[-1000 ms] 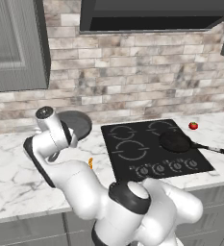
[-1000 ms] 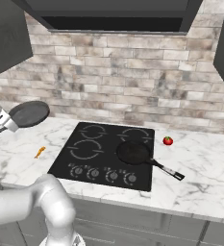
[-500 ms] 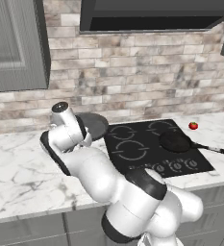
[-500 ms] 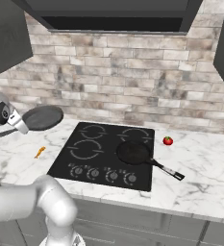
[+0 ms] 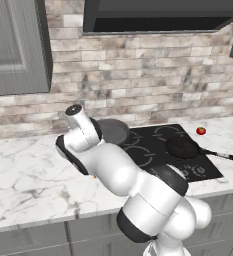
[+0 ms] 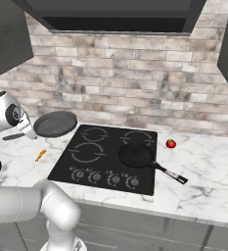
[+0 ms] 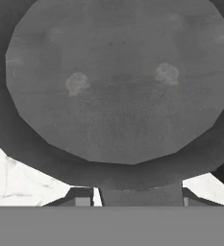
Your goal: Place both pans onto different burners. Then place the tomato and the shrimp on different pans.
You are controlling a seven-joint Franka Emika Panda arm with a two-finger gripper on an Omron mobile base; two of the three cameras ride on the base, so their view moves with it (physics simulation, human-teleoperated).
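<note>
My gripper (image 7: 137, 198) is shut on the short handle of the dark grey skillet (image 7: 118, 86), which hangs level in the air. From the right base view the skillet (image 6: 55, 123) hovers over the counter at the left rear corner of the cooktop (image 6: 102, 165), with the gripper (image 6: 27, 131) on its handle. The blacker long-handled pan (image 6: 135, 156) rests on the front right burner. A tomato (image 6: 171, 143) lies on the counter right of the cooktop. The shrimp (image 6: 40, 155) lies on the counter left of it. In the left base view the skillet (image 5: 113, 131) shows just behind the hand.
The left burners (image 6: 86, 152) and the rear right burner (image 6: 138, 138) are bare. A row of knobs (image 6: 104, 177) runs along the cooktop's front edge. A range hood (image 6: 120, 19) hangs above, and a brick wall stands behind the marble counter (image 6: 203, 181).
The arm has swung right, carrying the skillet from over the left counter to the cooktop's left rear corner. The black pan, tomato and shrimp have stayed put.
</note>
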